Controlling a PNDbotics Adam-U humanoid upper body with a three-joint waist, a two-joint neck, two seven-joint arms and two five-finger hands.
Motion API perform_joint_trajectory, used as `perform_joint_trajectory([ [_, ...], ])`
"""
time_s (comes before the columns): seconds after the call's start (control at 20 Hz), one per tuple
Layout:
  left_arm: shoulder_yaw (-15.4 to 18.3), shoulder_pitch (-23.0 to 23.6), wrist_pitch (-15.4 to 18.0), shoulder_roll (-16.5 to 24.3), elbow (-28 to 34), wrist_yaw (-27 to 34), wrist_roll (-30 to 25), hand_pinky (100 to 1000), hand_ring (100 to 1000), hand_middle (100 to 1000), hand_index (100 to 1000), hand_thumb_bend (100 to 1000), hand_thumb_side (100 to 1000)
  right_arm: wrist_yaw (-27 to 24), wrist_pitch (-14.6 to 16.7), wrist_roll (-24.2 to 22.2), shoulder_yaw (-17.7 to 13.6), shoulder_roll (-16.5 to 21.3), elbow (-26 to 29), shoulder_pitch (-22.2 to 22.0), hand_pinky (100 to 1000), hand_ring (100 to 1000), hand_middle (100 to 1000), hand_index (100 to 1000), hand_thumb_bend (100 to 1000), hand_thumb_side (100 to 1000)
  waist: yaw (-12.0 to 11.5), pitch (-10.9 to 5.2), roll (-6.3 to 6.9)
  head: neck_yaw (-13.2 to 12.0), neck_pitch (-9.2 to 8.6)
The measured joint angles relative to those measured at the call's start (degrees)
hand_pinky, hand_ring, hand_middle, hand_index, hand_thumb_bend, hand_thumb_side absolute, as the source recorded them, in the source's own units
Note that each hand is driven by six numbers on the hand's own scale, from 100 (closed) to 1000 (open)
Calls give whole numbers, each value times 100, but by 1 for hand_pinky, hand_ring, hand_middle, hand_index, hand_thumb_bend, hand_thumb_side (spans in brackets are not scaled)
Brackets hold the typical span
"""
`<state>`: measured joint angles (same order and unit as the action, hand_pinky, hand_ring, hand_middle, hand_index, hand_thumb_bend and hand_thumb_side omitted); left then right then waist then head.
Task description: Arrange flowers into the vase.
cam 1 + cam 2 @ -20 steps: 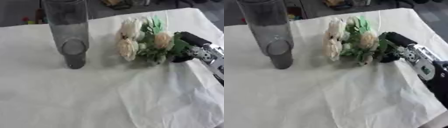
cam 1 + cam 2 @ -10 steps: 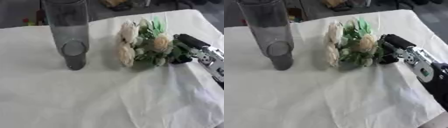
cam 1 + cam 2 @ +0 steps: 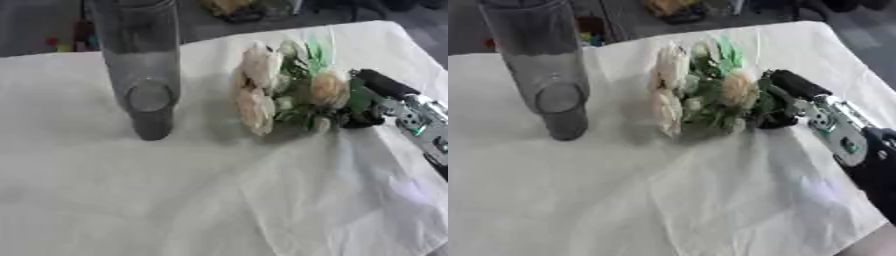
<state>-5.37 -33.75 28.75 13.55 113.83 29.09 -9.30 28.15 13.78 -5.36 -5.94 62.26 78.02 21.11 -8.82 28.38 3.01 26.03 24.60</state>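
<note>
Fingers of the right hand (image 3: 785, 102) were curled around the flower bunch (image 3: 702, 97), which lay toward the far right corner of the white-clothed table (image 3: 667, 200). The tall glass vase (image 3: 140, 65) stood upright near the far left edge.

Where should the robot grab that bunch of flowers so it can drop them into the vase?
Take the bunch of flowers at its right end, from the right, where the right hand meets it. The blooms spread left toward the upright vase, so a hold away from the heads spares them; the stems themselves are hidden.
</note>
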Motion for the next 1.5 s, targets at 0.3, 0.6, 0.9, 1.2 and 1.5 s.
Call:
perform_joint_trajectory([
  [0.3,0,0,-11,0,0,0,-11,781,777,856,936,100,827,-231,98,-46,-5,0,-1,-3,100,100,100,100,450,135,19,0,3,-4,0],
  [0.6,1,0,-13,0,0,0,-9,781,776,854,936,100,825,-531,188,-171,-40,0,38,-42,100,100,100,100,477,112,53,-4,17,-28,2],
  [0.9,2,1,-25,0,0,3,4,781,775,853,936,100,822,-903,156,-236,-100,4,188,-75,100,100,100,100,524,100,104,-61,26,-76,26],
  [1.2,5,11,-35,2,0,12,17,781,775,852,935,100,821,-1357,-29,-239,-192,105,395,-130,100,100,100,100,528,100,147,-132,27,-125,64],
  [1.5,24,49,-52,7,0,35,44,781,774,852,934,100,820,-1893,-350,-241,-308,195,684,-159,100,100,100,100,517,100,218,-214,27,-214,150],
])
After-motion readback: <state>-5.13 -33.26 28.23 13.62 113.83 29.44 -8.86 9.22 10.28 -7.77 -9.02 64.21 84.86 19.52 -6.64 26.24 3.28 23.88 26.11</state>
